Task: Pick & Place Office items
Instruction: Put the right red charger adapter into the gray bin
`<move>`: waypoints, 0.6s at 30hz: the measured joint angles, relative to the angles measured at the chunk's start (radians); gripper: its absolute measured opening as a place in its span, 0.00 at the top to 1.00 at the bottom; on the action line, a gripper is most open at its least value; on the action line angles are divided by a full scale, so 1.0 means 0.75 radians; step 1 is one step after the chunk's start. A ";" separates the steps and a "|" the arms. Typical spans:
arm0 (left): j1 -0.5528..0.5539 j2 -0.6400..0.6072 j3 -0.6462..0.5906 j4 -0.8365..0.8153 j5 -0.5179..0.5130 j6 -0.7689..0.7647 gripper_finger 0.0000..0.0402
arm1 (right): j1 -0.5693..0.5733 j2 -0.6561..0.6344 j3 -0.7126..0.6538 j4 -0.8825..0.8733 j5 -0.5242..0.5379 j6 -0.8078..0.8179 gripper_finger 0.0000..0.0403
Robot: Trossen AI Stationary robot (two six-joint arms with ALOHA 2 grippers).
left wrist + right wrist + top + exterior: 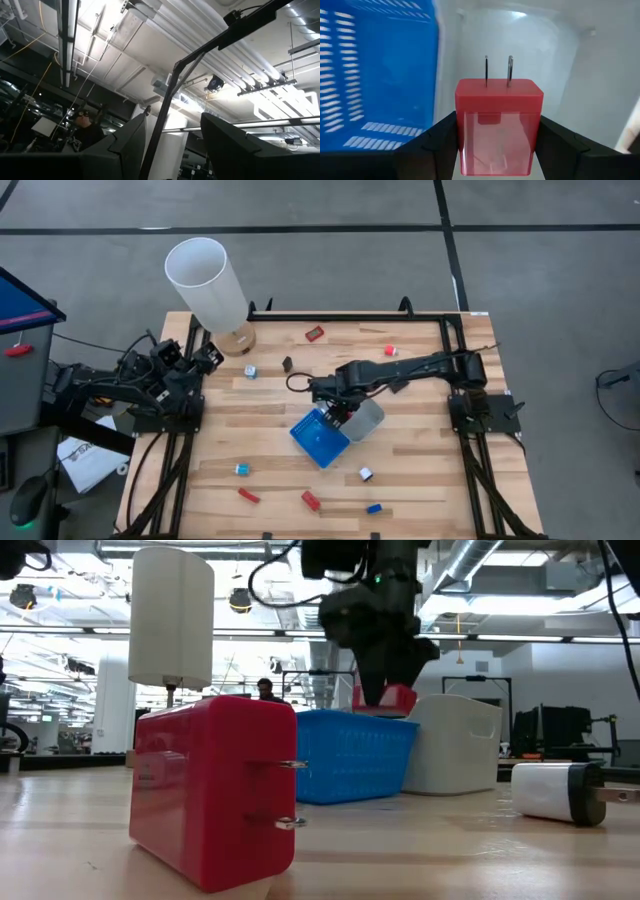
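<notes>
Right gripper (495, 145) clamped on a red charger block (498, 125), prongs pointing away, held above clear-grey tray, blue tray (375, 75) beside it. Advised: settle squarely over one tray before lowering; avoid straddling the shared walls; release only once low inside. Other office items, including a red plug block (212, 790) and a white one (555, 790), scattered on table (420, 480). Left gripper (170, 145) parked at table's left edge, fingers apart, holding nothing.
</notes>
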 joint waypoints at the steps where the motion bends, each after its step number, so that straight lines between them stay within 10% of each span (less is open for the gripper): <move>1: -0.002 0.000 0.000 0.001 -0.001 0.000 0.54 | -0.008 0.009 0.001 0.008 -0.001 -0.003 0.48; 18: -0.018 0.000 0.000 0.004 -0.001 0.002 0.54 | -0.048 0.046 -0.097 0.046 0.029 0.045 0.48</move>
